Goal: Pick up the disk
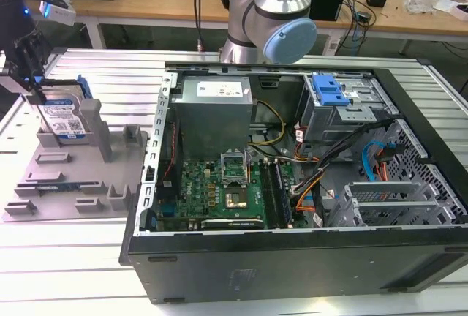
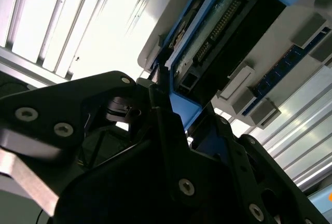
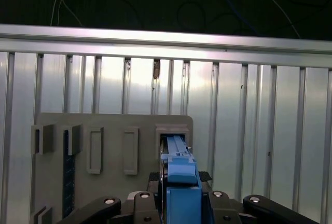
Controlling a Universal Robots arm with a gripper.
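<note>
The disk stands on edge in a slot at the back of the grey fixture tray, at the exterior view's left; its white-and-blue label faces forward and a blue side rail shows beside it. My gripper comes down onto its upper left edge. In the first wrist view the disk's blue rail sits between my two black fingers, which press against both of its sides above the tray. In the second wrist view one finger lies against the blue rail, and the disk's connector side shows beyond.
An open computer case with its motherboard and cables takes up the centre and the exterior view's right. A blue-handled drive cage sits inside it at the back. The arm's base rises behind the case. The slatted aluminium table lies underneath.
</note>
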